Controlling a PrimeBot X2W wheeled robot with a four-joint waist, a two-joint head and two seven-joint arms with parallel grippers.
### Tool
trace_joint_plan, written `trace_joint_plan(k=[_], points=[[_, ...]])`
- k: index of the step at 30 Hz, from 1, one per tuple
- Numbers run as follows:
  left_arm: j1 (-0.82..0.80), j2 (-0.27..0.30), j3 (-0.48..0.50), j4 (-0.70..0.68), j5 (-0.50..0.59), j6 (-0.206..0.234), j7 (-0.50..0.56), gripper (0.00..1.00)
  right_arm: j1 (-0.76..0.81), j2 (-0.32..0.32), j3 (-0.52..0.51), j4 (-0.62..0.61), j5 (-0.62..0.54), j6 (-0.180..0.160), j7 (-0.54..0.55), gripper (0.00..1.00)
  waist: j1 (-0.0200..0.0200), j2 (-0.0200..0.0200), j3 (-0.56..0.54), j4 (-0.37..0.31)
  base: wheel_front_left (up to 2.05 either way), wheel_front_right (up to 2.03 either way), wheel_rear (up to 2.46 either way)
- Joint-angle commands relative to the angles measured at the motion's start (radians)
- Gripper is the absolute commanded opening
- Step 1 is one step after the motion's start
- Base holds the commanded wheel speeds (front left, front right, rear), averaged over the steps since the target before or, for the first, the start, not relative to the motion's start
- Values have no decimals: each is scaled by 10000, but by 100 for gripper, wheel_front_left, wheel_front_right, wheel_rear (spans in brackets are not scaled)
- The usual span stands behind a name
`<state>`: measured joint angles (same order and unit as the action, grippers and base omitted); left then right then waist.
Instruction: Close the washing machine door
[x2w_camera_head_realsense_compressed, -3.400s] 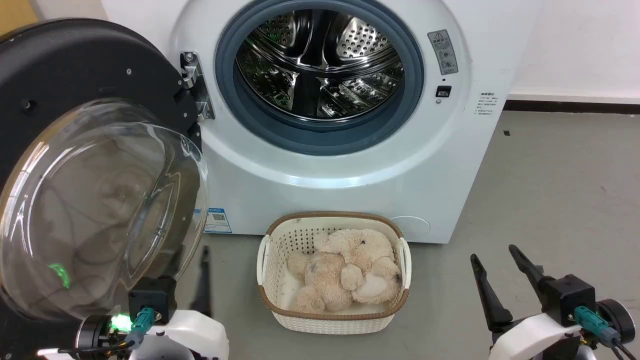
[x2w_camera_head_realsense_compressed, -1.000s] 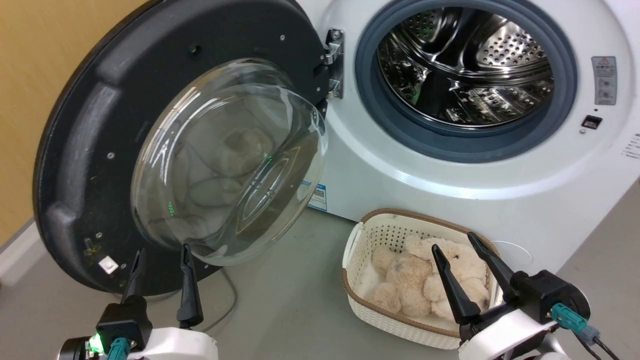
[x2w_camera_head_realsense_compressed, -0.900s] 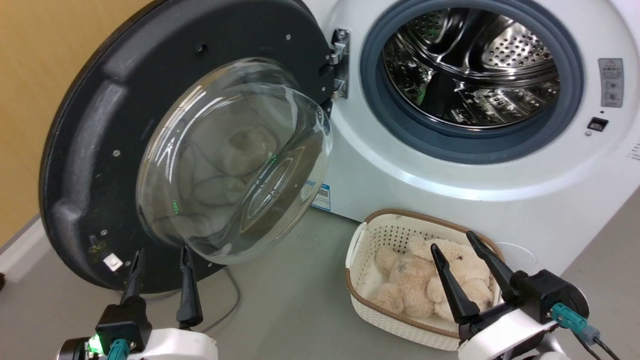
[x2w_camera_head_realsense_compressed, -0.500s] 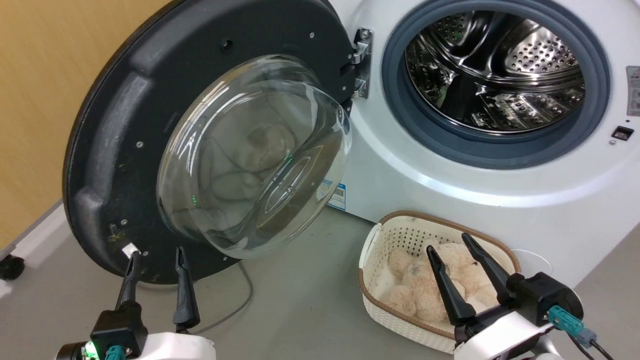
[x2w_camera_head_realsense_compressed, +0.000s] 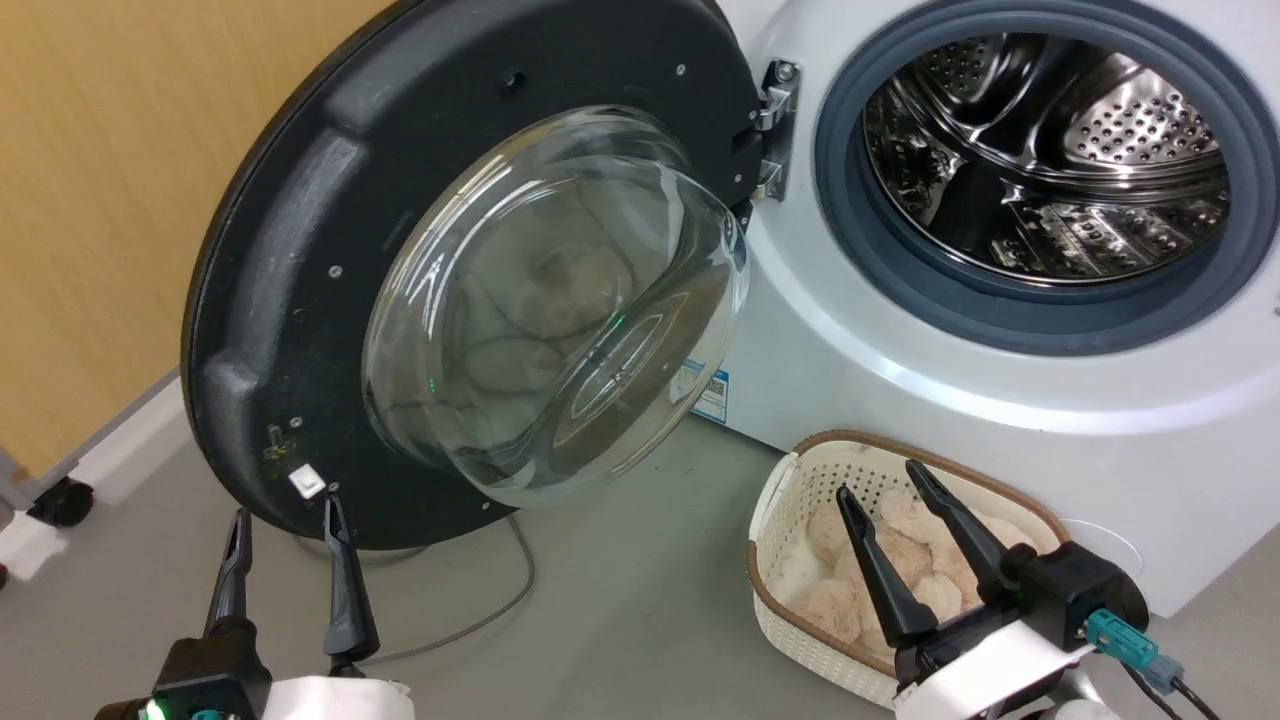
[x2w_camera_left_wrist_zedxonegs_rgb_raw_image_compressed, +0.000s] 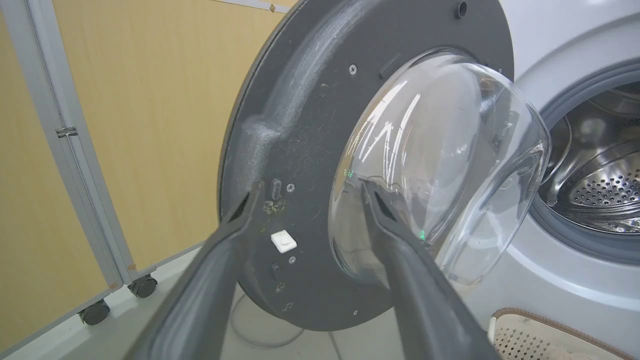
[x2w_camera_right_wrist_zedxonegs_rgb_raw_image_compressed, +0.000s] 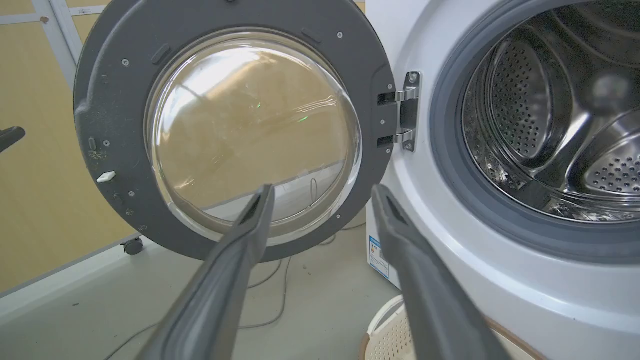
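Observation:
The washing machine door (x2w_camera_head_realsense_compressed: 300, 260) stands swung wide open to the left of the washing machine (x2w_camera_head_realsense_compressed: 960, 400), its glass bowl (x2w_camera_head_realsense_compressed: 560, 300) bulging toward me and its metal hinge (x2w_camera_head_realsense_compressed: 775, 130) at the right. The steel drum (x2w_camera_head_realsense_compressed: 1060, 170) is exposed. My left gripper (x2w_camera_head_realsense_compressed: 283, 510) is open, its tips just below the door's lower rim. In the left wrist view the left gripper (x2w_camera_left_wrist_zedxonegs_rgb_raw_image_compressed: 310, 187) points at the door (x2w_camera_left_wrist_zedxonegs_rgb_raw_image_compressed: 300, 130). My right gripper (x2w_camera_head_realsense_compressed: 878, 478) is open, hanging above the basket; the right wrist view shows the right gripper (x2w_camera_right_wrist_zedxonegs_rgb_raw_image_compressed: 322, 189) before the door (x2w_camera_right_wrist_zedxonegs_rgb_raw_image_compressed: 115, 100).
A white perforated basket (x2w_camera_head_realsense_compressed: 800, 620) with a beige plush toy (x2w_camera_head_realsense_compressed: 900, 540) sits on the floor before the washer. A grey cable (x2w_camera_head_realsense_compressed: 500, 600) lies under the door. A tan panel wall (x2w_camera_head_realsense_compressed: 90, 200) on castors (x2w_camera_head_realsense_compressed: 60, 500) stands left.
The head camera has turned left, so the door and washer sit further right in the picture. Both grippers stay open. The left gripper's tips now sit higher and closer to the door's rim.

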<state>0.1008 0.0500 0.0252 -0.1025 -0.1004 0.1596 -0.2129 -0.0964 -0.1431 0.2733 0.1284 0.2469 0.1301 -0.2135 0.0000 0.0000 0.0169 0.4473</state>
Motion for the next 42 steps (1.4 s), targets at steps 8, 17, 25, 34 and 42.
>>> trace_joint_plan(k=[8, 17, 25, 34, 42], points=[[182, 3, 118, -110, -124, 105, -232, 87, -196, -107, 190, 96, 215, 5, -226, 100, 0, 0, 14, 360, 0, 0, 0], [-26, 35, 453, -186, -644, -193, -420, 0, 111, -63, 0, -7, 253, 6, -415, 100, 0, 0, 136, 762, 0, 0, 0], [-1788, 895, 1462, 646, -1594, -1161, -409, 0, 558, -3, -682, -498, -22, 6, -483, 100, 0, 0, 471, 850, 0, 0, 0], [-4394, 2331, 2509, 3131, -3639, -2055, 1480, 0, 399, -110, -724, -861, -231, 6, -444, 100, 0, 0, 1126, 187, 0, 0, 0], [-6116, 2145, 3686, 5156, -6878, -2287, 4008, 0, 209, -155, -716, -829, -237, 6, -438, 100, 0, 0, 1388, -90, 0, 0, 0]])
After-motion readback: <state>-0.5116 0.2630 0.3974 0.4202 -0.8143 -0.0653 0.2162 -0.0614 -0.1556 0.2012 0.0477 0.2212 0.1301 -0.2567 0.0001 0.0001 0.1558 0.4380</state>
